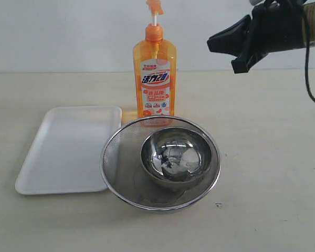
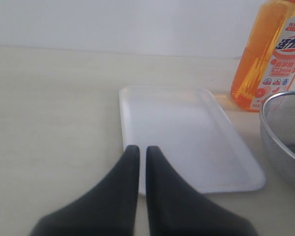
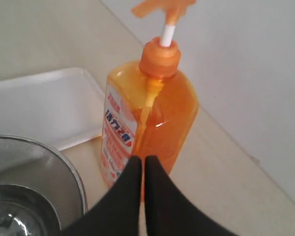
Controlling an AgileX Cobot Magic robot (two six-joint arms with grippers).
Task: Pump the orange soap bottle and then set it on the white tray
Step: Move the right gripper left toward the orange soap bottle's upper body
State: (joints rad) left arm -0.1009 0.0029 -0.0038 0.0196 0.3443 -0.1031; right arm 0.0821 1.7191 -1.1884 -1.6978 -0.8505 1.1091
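The orange soap bottle [image 1: 155,73] stands upright at the back of the table, its orange pump head [image 1: 154,7] raised on a white stem. It also shows in the right wrist view [image 3: 147,118] and in the left wrist view [image 2: 270,54]. The white tray [image 1: 68,149] lies flat to the left of the bottle, with nothing on it. My right gripper [image 1: 226,47] hangs shut in the air, to the right of the pump head and apart from it; its fingertips [image 3: 141,162] hold nothing. My left gripper [image 2: 141,150] is shut and empty, near one short end of the tray [image 2: 187,132].
A round steel mesh sieve [image 1: 115,157] holding a shiny steel bowl [image 1: 176,157] sits just in front of the bottle, close to the tray's right edge. A pale wall stands behind the table. A black cable [image 1: 310,79] hangs from the right arm.
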